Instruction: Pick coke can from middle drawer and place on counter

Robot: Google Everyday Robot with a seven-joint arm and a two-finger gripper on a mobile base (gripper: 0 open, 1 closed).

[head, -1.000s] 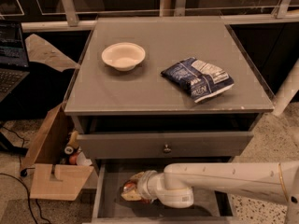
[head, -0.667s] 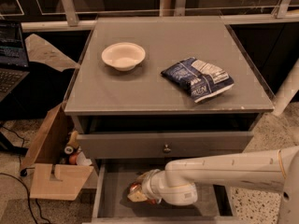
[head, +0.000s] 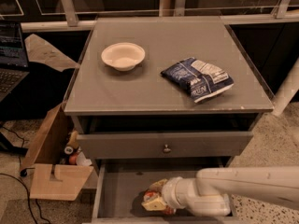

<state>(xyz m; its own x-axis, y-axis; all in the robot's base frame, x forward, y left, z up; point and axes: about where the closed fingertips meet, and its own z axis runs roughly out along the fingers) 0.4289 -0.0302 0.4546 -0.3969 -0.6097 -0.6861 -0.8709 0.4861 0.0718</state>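
The middle drawer (head: 120, 189) is pulled open at the bottom of the cabinet. The red-orange coke can (head: 151, 194) lies in it near the front, mostly covered by my gripper (head: 150, 196). My gripper reaches in from the right on a white arm (head: 243, 188). Its yellowish fingers (head: 158, 185) sit on either side of the can and look closed on it. The can is low in the drawer, close to the floor. The grey counter (head: 159, 90) is above, with bare room in its middle and front.
A white bowl (head: 123, 56) sits on the counter's left and a blue-and-white chip bag (head: 197, 78) on its right. The closed drawer with a round knob (head: 166, 148) overhangs the open drawer. A cardboard box (head: 52, 171) stands on the floor at left.
My gripper and arm have shifted slightly forward in the drawer, staying around the can. The bowl and the chip bag have not moved.
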